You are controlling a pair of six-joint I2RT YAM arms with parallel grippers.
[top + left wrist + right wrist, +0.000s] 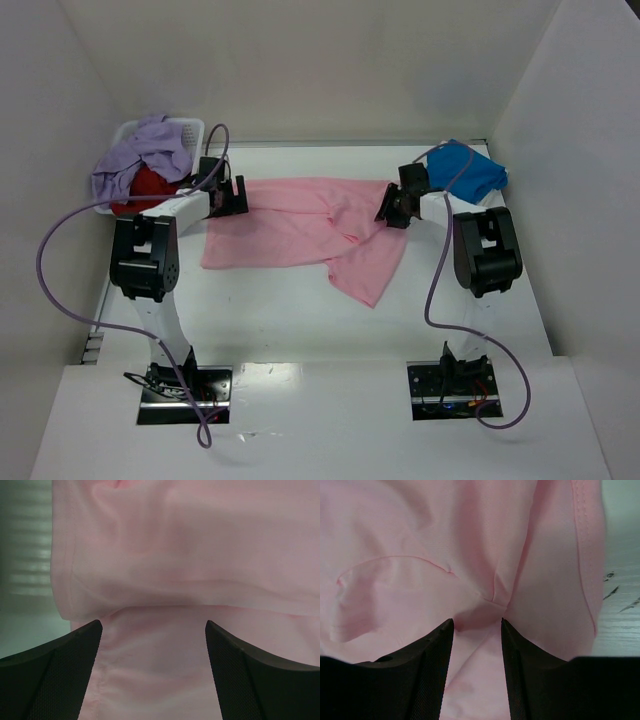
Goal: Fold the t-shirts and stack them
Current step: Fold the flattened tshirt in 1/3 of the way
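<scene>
White table (280,320): left pincer (232,195), right pincer (392,212) low over pink t-shirt (290,225).

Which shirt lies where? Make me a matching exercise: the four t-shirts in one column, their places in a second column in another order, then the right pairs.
Column one:
1. pink t-shirt
2. blue t-shirt
3. lavender t-shirt
4. red t-shirt

Column two:
A. in the white basket, mostly under another shirt
B. spread out across the middle of the table
C. on top of the pile in the basket, spilling over its rim
D. bunched at the far right of the table

Pairs: 1-B, 2-D, 3-C, 4-A.
</scene>
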